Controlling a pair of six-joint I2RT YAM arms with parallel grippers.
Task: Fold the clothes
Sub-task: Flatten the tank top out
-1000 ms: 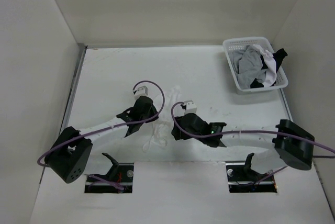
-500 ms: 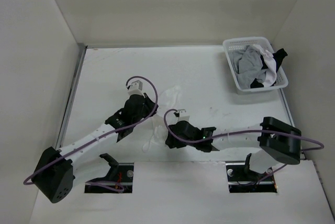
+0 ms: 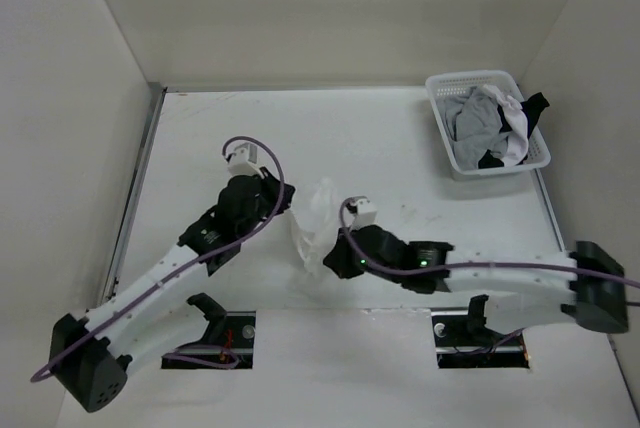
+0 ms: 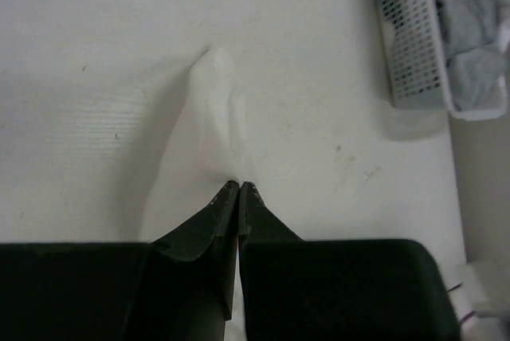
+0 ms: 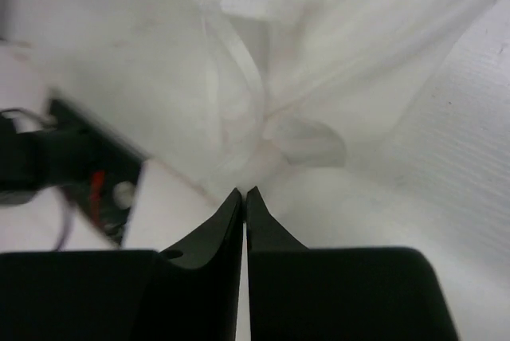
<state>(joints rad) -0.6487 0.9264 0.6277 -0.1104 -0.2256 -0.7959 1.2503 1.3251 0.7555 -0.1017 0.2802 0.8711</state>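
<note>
The clothes [image 3: 315, 220], a thin white garment, stand bunched in a narrow ridge between my two grippers at the table's middle front. My left gripper [image 3: 290, 210] is at the garment's left side. In the left wrist view its jaws [image 4: 240, 185] are pressed together on a pinch of the fabric [image 4: 211, 110], which stretches away to a peak. My right gripper [image 3: 335, 256] is at the garment's near right. Its jaws [image 5: 243, 191] are shut at the lower edge of the cloth [image 5: 319, 54], with a narrow strap loop [image 5: 231, 62] hanging just above them.
A white lattice basket [image 3: 440, 98] holding grey and black garments [image 3: 480, 123] stands at the back right and also shows in the left wrist view [image 4: 406, 38]. Two dark openings [image 3: 210, 333] [image 3: 480, 340] lie at the near edge. Walls close in the table's left, back and right.
The right gripper has closed on the garment's near edge. The left arm has lifted its pinch up off the table, and the garment has risen from a flat sprawl into a bunched ridge.
</note>
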